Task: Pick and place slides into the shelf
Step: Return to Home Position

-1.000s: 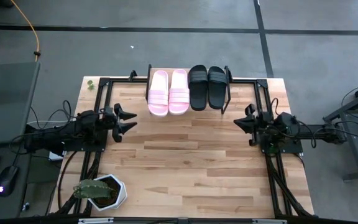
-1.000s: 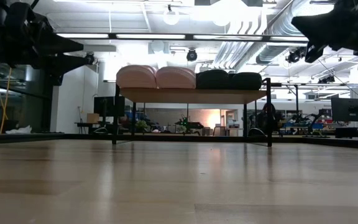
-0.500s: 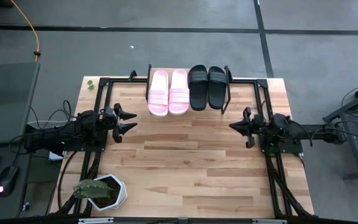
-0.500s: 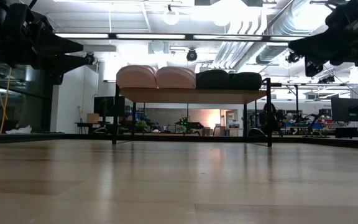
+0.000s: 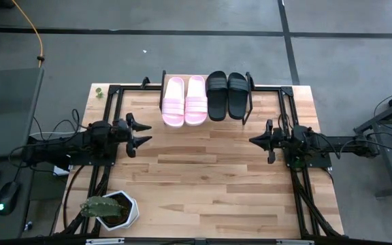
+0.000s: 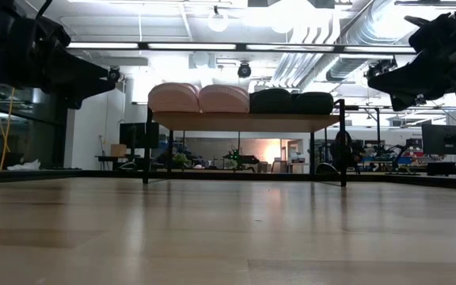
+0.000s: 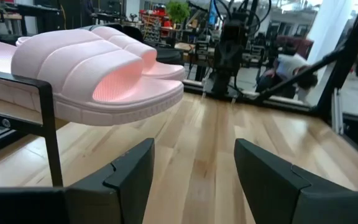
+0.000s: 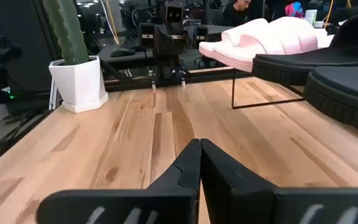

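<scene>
Pink slides [image 5: 184, 101] and black slides [image 5: 227, 95] sit side by side on the shelf [image 6: 244, 121]. Left gripper [image 5: 141, 133] hangs off the shelf's pink end, fingers apart, empty. Right gripper [image 5: 253, 141] hangs off its black end, fingers together.

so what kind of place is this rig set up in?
Most likely a robotics lab or workshop: bare ducts run overhead, the floor around the table is grey concrete, and a computer mouse lies off to one side.
</scene>
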